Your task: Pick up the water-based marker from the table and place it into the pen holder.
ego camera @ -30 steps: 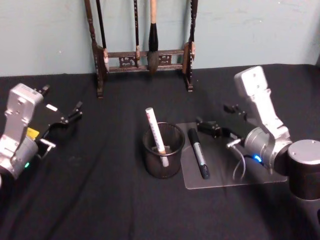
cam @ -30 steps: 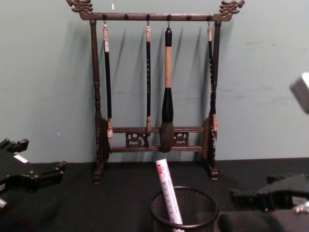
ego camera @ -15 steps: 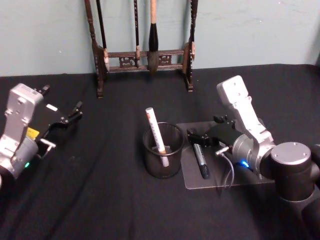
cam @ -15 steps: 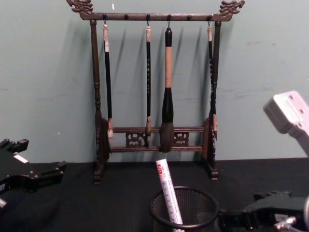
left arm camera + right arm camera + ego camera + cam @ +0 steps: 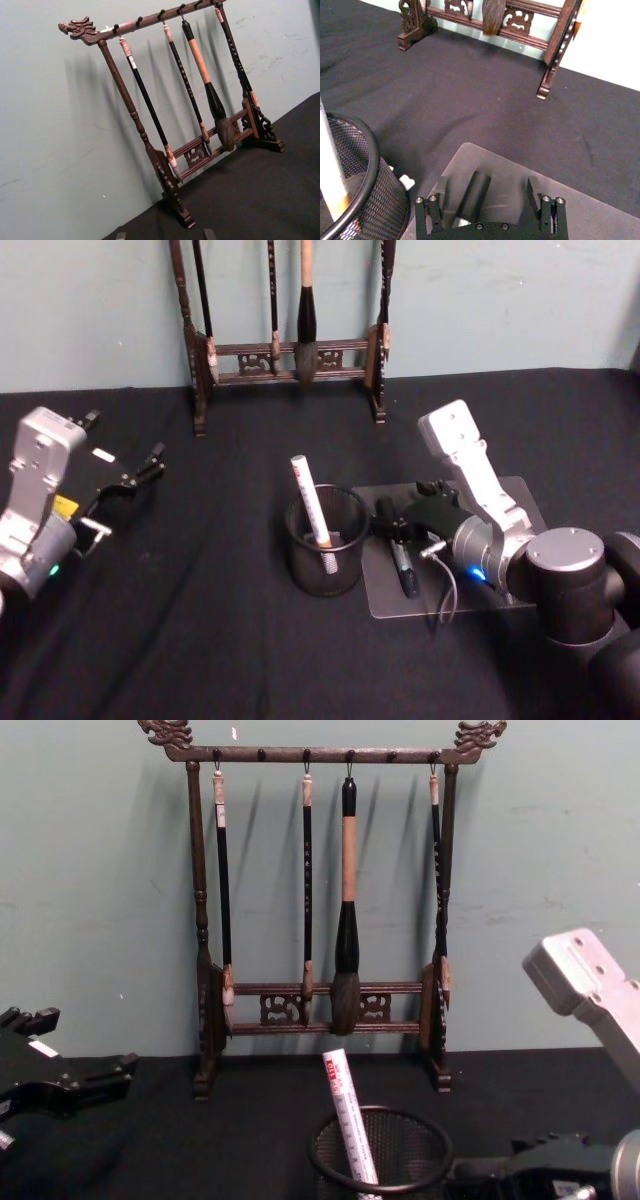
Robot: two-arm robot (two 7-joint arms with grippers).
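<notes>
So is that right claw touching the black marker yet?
Apart. The right wrist view shows the right gripper open, its fingers straddling the marker with mat showing either side.

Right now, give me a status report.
Right gripper open, straddling the marker on the mat. Left gripper open, parked left. Pen holder beside mat, white pen leaning inside.

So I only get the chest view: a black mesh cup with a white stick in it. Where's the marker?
Observer: The marker lies on a clear mat, just right of the pen holder.
Operator: And the dark shape at my lower right?
Observer: That's the right gripper. It is open and straddles one end of the marker, not yet gripping it.
Operator: What about the other arm?
Observer: The left gripper is parked at the table's left side, open and holding nothing.
</notes>
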